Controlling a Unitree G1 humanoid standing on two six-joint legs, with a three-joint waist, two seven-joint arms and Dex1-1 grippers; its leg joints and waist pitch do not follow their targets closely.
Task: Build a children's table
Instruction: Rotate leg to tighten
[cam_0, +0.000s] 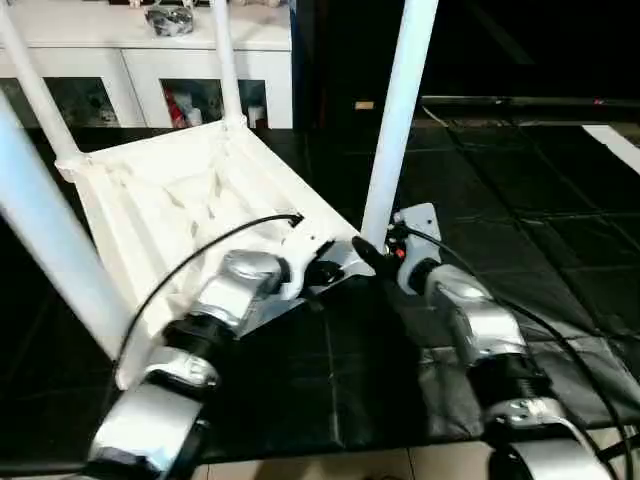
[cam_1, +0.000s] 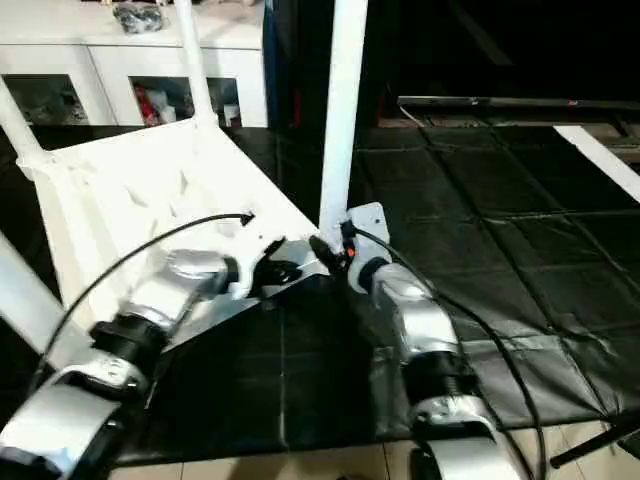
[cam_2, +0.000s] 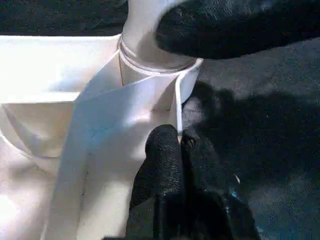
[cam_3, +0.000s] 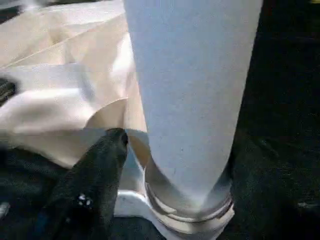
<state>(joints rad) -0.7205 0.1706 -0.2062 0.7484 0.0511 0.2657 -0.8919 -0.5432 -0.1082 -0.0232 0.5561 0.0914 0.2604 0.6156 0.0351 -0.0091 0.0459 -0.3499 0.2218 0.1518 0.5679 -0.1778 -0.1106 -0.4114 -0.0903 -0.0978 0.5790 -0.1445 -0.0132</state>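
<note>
The left end effector (cam_2: 180, 145), fingers together, is at the white apron edge. The right end effector (cam_0: 385, 258) sits beside the leg (cam_0: 400, 120); I cannot tell if it grips. A bump could tip that leg.

the children's table (cam_0: 170, 200) lies upside down on the black-covered work table, legs up; a cabinet (cam_0: 150, 50) stands behind it, both grippers at its near corner.
</note>
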